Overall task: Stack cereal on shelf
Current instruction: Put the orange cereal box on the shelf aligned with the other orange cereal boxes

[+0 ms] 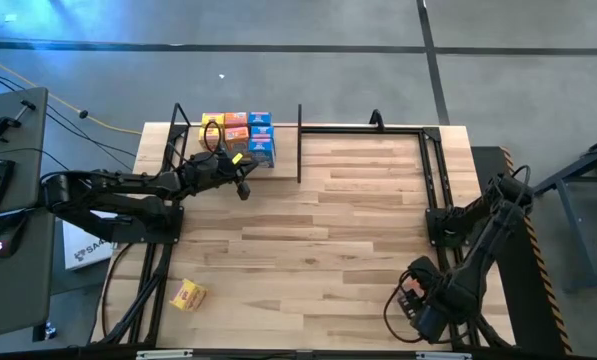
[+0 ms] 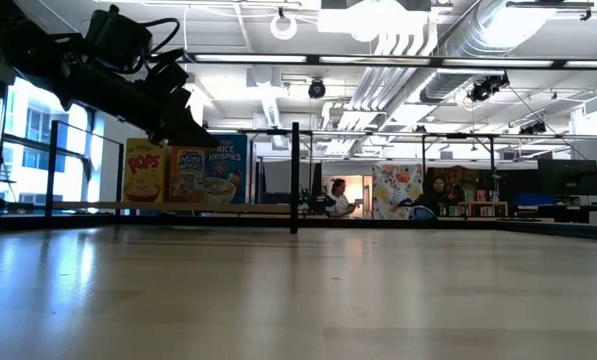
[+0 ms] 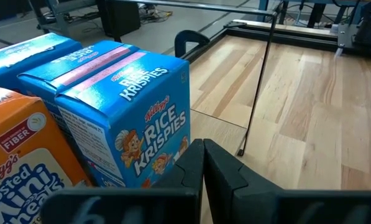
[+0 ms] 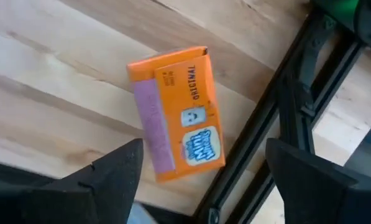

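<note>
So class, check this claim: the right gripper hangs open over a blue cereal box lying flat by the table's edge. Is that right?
Not quite. The box under the open right gripper is orange, not blue, as the right wrist view shows. It stands upright on the table, close to the dark frame at the edge. The blue boxes stand by the left gripper instead.

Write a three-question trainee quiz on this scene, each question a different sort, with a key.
1. True or false: the left pincer is shut beside the blue box.
2. Which box stands below the open right pincer? A) blue B) orange C) yellow
3. Fill in: a lone yellow box lies at the table's ___ edge, away from the shelf.

Key: 1 true; 2 B, the orange box; 3 left.
</note>
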`<state>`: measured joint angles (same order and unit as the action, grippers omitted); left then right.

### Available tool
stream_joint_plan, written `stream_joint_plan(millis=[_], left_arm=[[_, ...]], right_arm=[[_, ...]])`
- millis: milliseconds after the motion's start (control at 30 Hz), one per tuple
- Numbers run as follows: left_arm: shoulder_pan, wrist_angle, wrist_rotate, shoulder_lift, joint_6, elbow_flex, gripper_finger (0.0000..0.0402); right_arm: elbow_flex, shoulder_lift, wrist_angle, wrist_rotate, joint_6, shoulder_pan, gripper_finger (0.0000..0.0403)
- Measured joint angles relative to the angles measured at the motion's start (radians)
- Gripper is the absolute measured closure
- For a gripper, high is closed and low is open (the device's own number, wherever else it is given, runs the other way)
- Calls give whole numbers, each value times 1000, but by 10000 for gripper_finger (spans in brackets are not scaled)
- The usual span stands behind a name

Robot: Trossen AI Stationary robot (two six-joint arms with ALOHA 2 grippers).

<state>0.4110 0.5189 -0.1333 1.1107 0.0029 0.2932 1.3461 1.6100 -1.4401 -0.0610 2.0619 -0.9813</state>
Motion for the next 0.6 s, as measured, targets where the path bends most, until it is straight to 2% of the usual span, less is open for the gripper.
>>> stream_joint_plan(millis=[333,600], left_arm=[[0,-2,0,0,0,0,401],[0,-2,0,0,0,0,401]], right_arm=[[-128,0,203,34,51,-35,89],[-153,0,223,65,43,-27,157]])
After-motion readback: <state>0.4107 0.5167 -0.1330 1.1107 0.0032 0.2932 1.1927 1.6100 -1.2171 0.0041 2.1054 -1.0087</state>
